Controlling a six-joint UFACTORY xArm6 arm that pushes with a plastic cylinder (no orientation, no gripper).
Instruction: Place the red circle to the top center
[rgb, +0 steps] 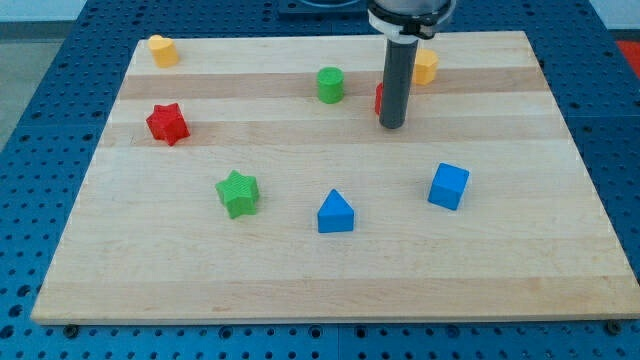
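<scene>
The red circle (379, 98) is mostly hidden behind my rod; only a thin red sliver shows at the rod's left edge, in the upper middle of the board. My tip (392, 126) rests on the board just in front of the red circle, touching or nearly touching it. A green circle (330, 84) stands to the left of the rod. A yellow block (426, 66) stands just behind and to the right of the rod.
A yellow block (162, 49) sits at the top left corner. A red star (167, 123) is at the left. A green star (237, 193), a blue triangle (335, 212) and a blue cube (448, 186) lie across the lower middle. The wooden board (560, 250) sits on a blue perforated table.
</scene>
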